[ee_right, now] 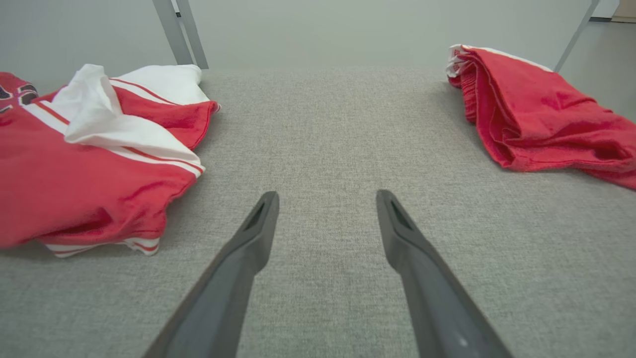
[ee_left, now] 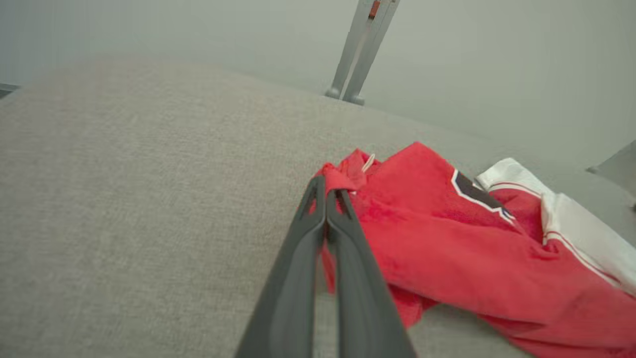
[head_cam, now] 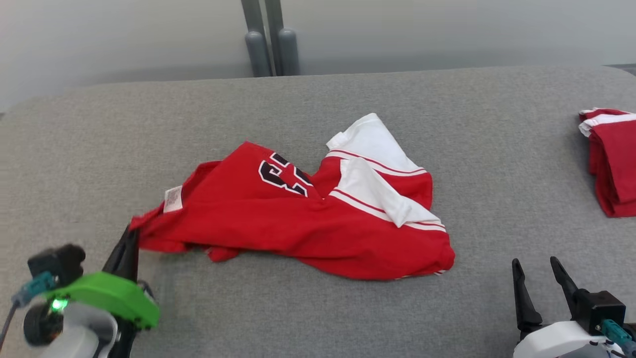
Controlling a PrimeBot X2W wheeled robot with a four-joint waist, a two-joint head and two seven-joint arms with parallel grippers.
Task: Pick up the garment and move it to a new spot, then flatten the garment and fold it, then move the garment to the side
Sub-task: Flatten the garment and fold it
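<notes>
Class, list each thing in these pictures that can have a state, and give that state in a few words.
red garment: crumpled, not yet flattened, one edge pinched.
left gripper: shut on the red garment's edge.
right gripper: open, empty.
side pile: folded, lying apart on the right.

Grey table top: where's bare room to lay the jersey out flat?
Widest bare patch: between the crumpled jersey and the folded red pile, ahead of the open right gripper. Also bare: left end of the table, beyond the left gripper. Crowded: centre, right edge.
</notes>
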